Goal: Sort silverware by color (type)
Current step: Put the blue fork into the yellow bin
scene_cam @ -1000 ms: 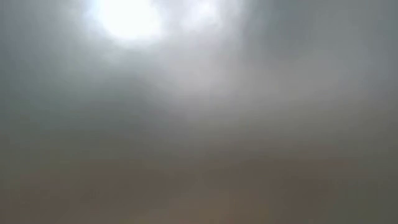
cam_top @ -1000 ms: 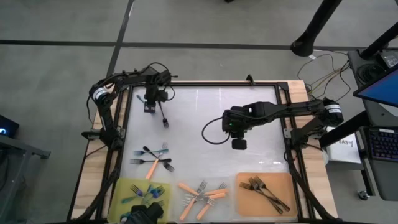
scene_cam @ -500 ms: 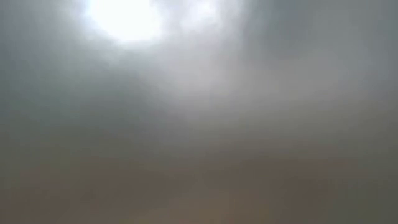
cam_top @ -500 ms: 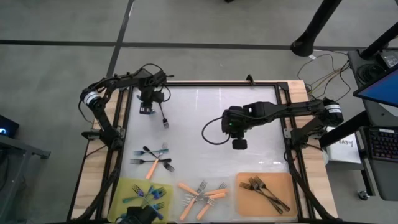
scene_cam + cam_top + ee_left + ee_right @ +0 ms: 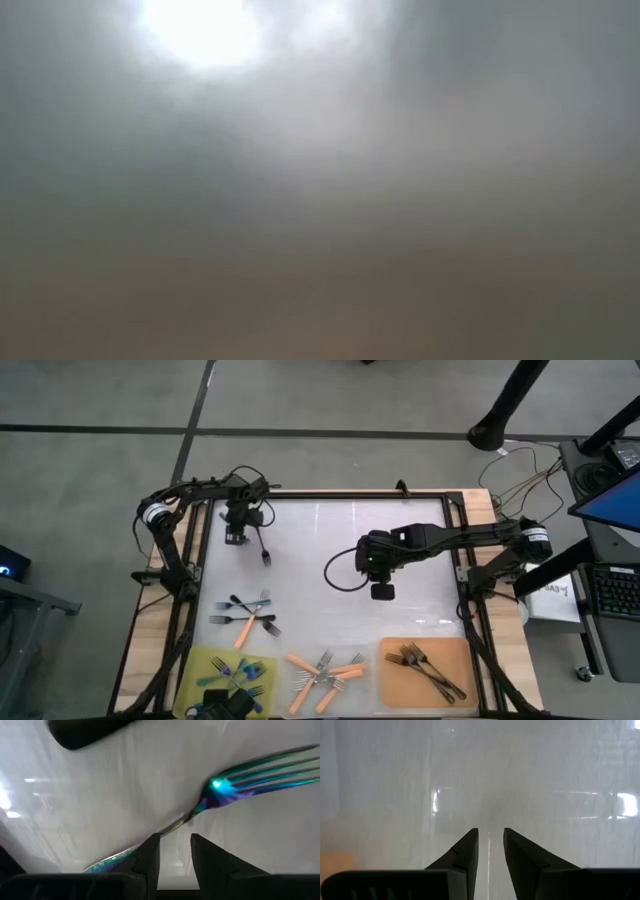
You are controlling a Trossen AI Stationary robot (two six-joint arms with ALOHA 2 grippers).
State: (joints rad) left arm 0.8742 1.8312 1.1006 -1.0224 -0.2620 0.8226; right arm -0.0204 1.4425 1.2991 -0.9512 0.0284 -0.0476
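While the right arm waited over the middle of the white table top [image 5: 320, 540], the left gripper [image 5: 237, 536] sat near the far left corner of the table, its two dark fingers [image 5: 147, 855] nearly closed with only a narrow slot between them. An iridescent blue-teal metal fork [image 5: 250, 775] lay slanted across the left wrist view, its thin handle running down to the tip of one finger — whether the jaws actually pinched it I could not tell. In the high view the same fork [image 5: 264, 552] showed just beside the gripper, tines pointing toward the table centre. The right gripper [image 5: 382, 591] pointed down at bare white surface, its fingers [image 5: 462, 855] a small gap apart and holding nothing. A loose cluster of mixed forks [image 5: 247, 615] — dark, teal and one orange-handled — lay at the near left of the table, apart from both grippers. Along the near edge sat three sorted groups: blue-teal forks on a yellow-green mat [image 5: 200, 660], orange-handled forks with silver tines [image 5: 325, 675] on a whitish, translucent mat in the middle, and dark grey-black forks [image 5: 425, 665] on an orange-brown mat [image 5: 395, 690]. The low view was only a grey blur, nothing readable there.
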